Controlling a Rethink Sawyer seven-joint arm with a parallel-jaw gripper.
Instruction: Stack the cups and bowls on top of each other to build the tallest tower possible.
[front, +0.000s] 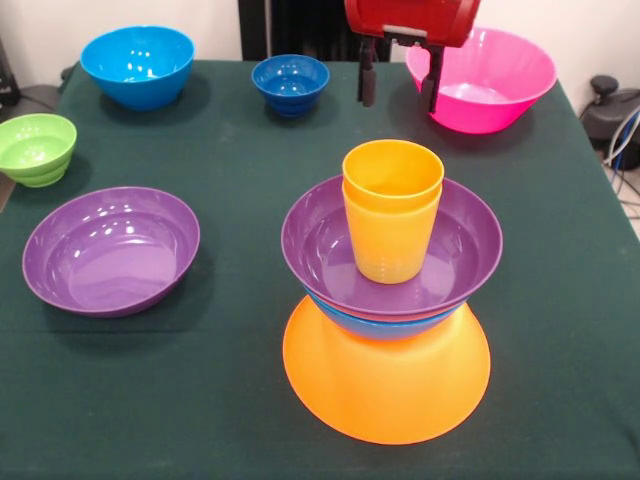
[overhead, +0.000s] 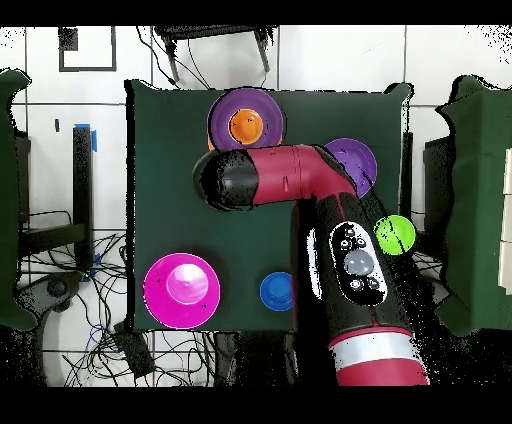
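Note:
The tower stands near the table's front: a wide yellow-orange bowl upside down, a bright blue bowl on it, then a purple bowl holding two nested yellow-orange cups. From overhead the tower shows as a purple ring around an orange centre. My gripper hangs open and empty above the table behind the tower, in front of the pink bowl. Its black fingers stand well apart. In the overhead view the arm's head hides the gripper.
Loose bowls lie around: a second purple one at the left, a green one at the left edge, a large bright blue one and a small dark blue one at the back. A dark green cloth covers the table.

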